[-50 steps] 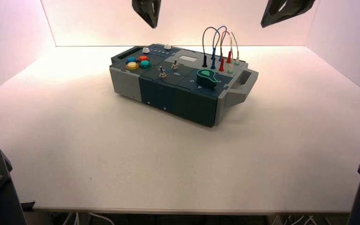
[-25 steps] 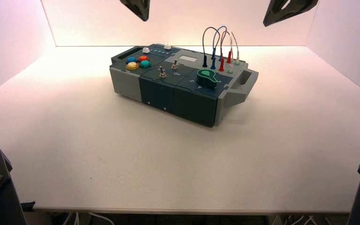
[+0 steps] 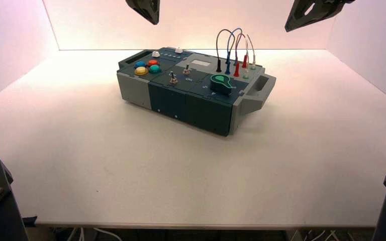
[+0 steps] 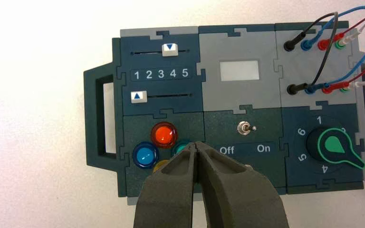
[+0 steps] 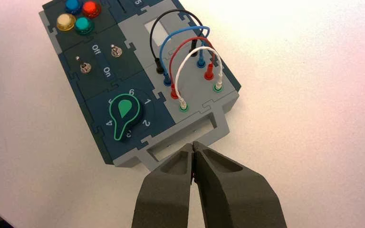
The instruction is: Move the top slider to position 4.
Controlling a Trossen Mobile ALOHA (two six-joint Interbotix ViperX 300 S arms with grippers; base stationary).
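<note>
The top slider (image 4: 169, 49) has a small white blocky knob on a dark track, and its blue arrow stands about over the 4 of the row 1 2 3 4 5. In the high view that top slider (image 3: 179, 50) sits at the box's back edge. My left gripper (image 4: 196, 145) is shut on nothing and hangs high over the coloured buttons (image 4: 164, 134); it shows at the picture's top (image 3: 151, 15). My right gripper (image 5: 192, 145) is also shut and empty, high above the box's grey handle end (image 5: 185, 137), at the top right (image 3: 301, 15).
The lower slider (image 4: 138, 97) stands under the 1. A toggle switch (image 4: 243, 128) sits above the Off and On lettering. The green knob (image 4: 335, 146) and looping wires (image 4: 342, 38) fill the box's right end. White walls (image 3: 15, 35) enclose the table.
My left gripper has risen and drifted left, away from the box's back. My right gripper has edged to the right. The box's parts look the same.
</note>
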